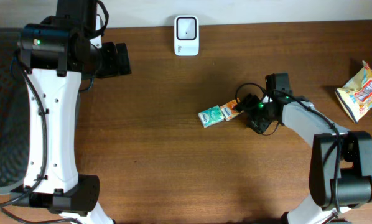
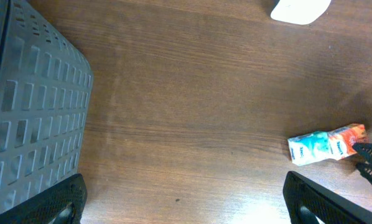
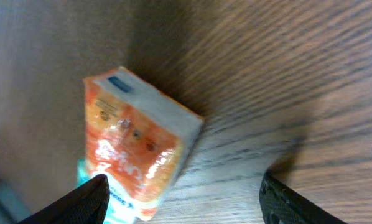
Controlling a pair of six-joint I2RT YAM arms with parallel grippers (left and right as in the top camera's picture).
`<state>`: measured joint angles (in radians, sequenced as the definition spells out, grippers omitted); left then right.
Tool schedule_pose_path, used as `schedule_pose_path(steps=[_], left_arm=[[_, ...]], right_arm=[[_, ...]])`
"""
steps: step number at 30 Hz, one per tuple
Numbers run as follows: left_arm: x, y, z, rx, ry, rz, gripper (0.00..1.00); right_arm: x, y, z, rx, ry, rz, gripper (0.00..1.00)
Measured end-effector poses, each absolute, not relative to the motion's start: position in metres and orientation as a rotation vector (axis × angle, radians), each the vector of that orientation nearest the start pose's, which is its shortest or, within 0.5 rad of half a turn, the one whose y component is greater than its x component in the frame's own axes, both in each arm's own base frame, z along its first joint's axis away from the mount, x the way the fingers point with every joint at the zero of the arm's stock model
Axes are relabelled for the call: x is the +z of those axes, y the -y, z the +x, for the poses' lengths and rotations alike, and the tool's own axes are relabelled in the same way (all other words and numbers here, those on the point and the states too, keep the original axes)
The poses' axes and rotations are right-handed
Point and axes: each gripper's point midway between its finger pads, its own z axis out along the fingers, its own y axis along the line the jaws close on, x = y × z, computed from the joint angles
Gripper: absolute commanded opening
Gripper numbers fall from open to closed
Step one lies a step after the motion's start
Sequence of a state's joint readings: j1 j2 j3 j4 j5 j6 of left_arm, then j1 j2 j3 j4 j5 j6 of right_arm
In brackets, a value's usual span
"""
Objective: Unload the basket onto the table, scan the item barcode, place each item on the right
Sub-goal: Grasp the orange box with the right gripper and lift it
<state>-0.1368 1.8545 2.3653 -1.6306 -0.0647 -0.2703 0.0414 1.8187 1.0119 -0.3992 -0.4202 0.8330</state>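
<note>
An orange packet (image 1: 231, 110) lies on the brown table, end to end with a teal packet (image 1: 210, 116) on its left. My right gripper (image 1: 242, 107) is down at the orange packet's right end and open. In the right wrist view the orange packet (image 3: 135, 148) lies between the jaws, close against the left finger (image 3: 80, 200), with a wide gap to the right finger (image 3: 293, 202). The white scanner (image 1: 186, 35) stands at the table's back edge. My left gripper (image 1: 119, 60) hangs open and empty at the back left, far from both packets.
A grey slatted basket (image 2: 30, 106) stands on the table's left side. A yellow snack bag (image 1: 361, 93) lies at the right edge. In the left wrist view the two packets (image 2: 326, 146) and the scanner (image 2: 300, 9) show on the right.
</note>
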Motion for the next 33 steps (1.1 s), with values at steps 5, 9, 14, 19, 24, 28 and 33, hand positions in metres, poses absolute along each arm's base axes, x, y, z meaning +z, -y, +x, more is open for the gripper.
schedule_pose_path(steps=[5,9,14,19,24,28,33], left_arm=[[0.318,0.042,0.383,-0.039,-2.68,-0.199,0.99],[0.318,0.042,0.383,-0.04,-2.68,-0.199,0.99],[0.318,0.042,0.383,-0.04,-2.679,-0.199,0.99],[0.318,0.041,0.383,-0.039,-2.679,-0.199,0.99],[0.318,0.041,0.383,-0.039,-2.679,-0.199,0.99],[0.318,0.041,0.383,-0.039,-2.68,-0.2,0.99],[0.318,0.042,0.383,-0.039,-2.68,-0.2,0.99]], right_arm=[[0.014,-0.095,0.379,0.912,-2.628,1.009,0.56],[0.013,-0.094,0.377,0.912,-2.619,1.053,0.47],[0.005,-0.1,0.386,0.906,-2.599,1.013,0.04],[0.009,-0.107,0.398,0.964,-2.569,0.853,0.04],[0.091,-0.172,0.408,1.447,-2.179,-0.096,0.04],[0.164,-0.192,0.38,1.612,-1.773,-0.636,0.04],[0.171,-0.208,0.352,1.727,-1.731,-0.793,0.04]])
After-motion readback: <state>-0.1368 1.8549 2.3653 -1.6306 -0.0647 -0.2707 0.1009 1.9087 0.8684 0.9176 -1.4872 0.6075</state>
